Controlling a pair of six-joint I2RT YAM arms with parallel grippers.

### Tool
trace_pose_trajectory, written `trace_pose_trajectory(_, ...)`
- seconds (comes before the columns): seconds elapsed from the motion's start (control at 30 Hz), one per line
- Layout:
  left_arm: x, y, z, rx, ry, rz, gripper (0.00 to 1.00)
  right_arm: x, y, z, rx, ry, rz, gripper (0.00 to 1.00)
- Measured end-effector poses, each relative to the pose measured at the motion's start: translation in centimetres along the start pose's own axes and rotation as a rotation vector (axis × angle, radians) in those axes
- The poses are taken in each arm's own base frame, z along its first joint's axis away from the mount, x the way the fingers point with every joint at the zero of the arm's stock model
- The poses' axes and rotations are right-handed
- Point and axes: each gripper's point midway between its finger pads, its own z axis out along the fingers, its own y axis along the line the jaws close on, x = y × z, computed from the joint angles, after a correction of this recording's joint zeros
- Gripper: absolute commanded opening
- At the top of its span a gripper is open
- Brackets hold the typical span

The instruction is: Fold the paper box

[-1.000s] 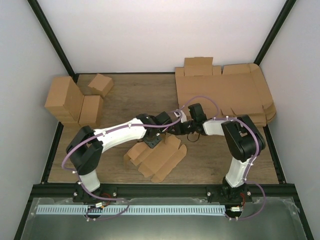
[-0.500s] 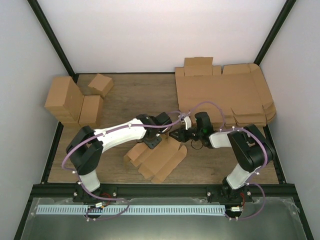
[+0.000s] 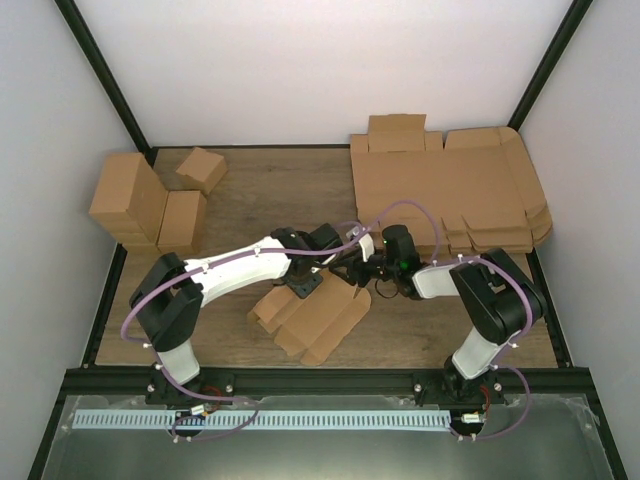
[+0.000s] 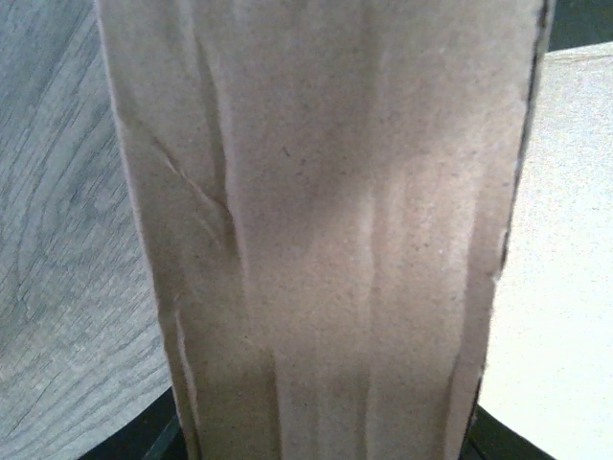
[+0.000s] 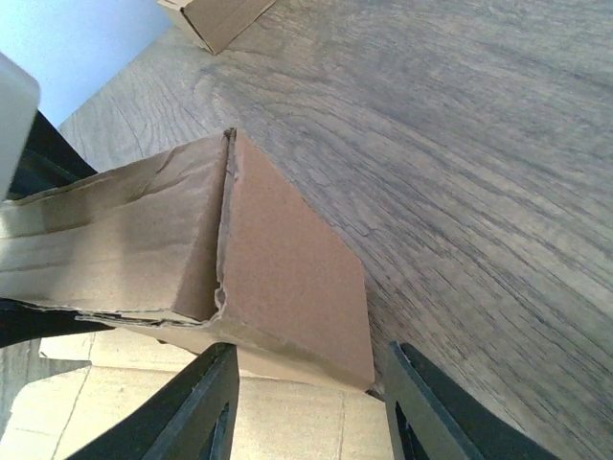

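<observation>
The paper box [image 3: 312, 316] lies partly folded, flaps spread, on the wooden table between the two arms. My left gripper [image 3: 308, 282] reaches over its far edge; in the left wrist view a raised cardboard wall [image 4: 326, 240] fills the space between the jaws, and the gripper [image 4: 326, 426] is shut on it. My right gripper [image 3: 358, 274] faces it from the right. In the right wrist view its dark fingers [image 5: 206, 407] stand apart on either side of that folded wall's end [image 5: 287, 278], with small gaps left on both sides.
A thick pile of flat cardboard sheets [image 3: 450, 190] lies at the back right. Folded brown boxes [image 3: 145, 205] and a smaller one [image 3: 200, 168] stand at the back left. Black frame rails run along the table's edges.
The right gripper's jaws have spread wider and it has shifted up and left, closer to the raised wall. The left arm and its grip are unchanged.
</observation>
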Motion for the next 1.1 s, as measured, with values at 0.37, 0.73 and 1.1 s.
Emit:
trace_pose_trajectory(0.37, 0.2, -0.3, 0.0, 0.023, 0.011, -0.001, 0.44, 0.2, 1.3, 0.9, -0.001, -0.001, -0.108, 0.43)
trace_pose_trajectory(0.73, 0.1, -1.3, -0.2, 0.085, 0.012, -0.005, 0.44, 0.4, 2.5, 1.3, 0.017, -0.02, -0.18, 0.3)
trace_pose_trajectory(1.1, 0.3, -2.1, -0.6, 0.151, 0.028, -0.037, 0.44, 0.3, 2.1, 1.4, 0.162, -0.082, -0.211, 0.08)
